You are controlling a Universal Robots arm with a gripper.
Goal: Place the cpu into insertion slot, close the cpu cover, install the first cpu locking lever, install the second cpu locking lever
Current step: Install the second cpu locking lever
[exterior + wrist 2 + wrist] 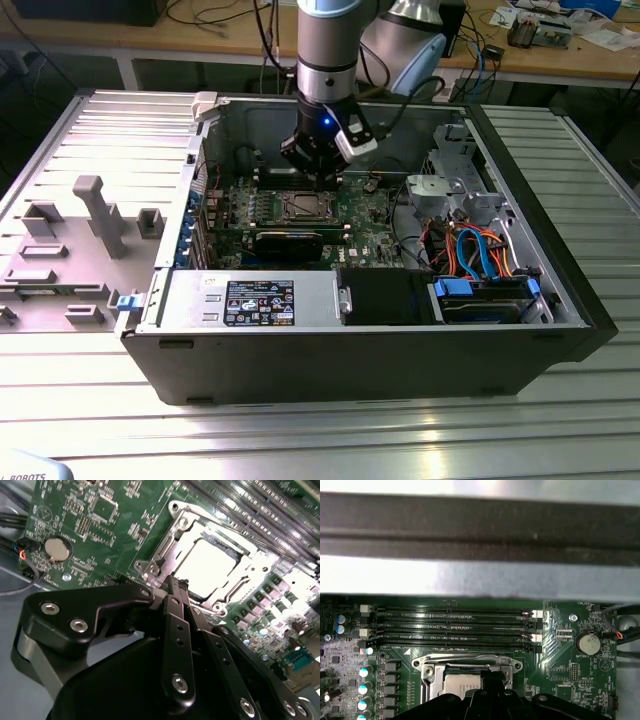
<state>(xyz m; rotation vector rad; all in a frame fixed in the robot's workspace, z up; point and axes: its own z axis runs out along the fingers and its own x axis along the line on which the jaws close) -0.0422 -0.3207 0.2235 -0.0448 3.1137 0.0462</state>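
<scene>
the black multi-link gripper [322, 180] hangs on the grey robot arm [325, 50] inside the open black computer case [370, 350], just above the far edge of the square socket. in the second wrist view its two slim black fingers [177, 630] are pressed together at the tips with no gap between them and nothing clamped there, and the tips [176, 586] sit right at the shiny metal rim of the insertion slot [212, 565].

the small flat silvery-grey cpu [207, 562] lies flat in the insertion slot, which sits near the middle of the green motherboard [370, 215]. in the first wrist view the same chip [462, 684] shows inside the thin silver metal cpu cover [467, 661], whose frame lies down flat around the chip's top. whether the locking levers are latched cannot be told.

the long black parallel memory slots [452, 627] run just beside the socket, between it and the case's far wall. a round silver coin battery [588, 643] sits near one edge of the motherboard, well apart from the socket. a long black expansion card [290, 240] lies just on the near side of the socket in the exterior view.
</scene>
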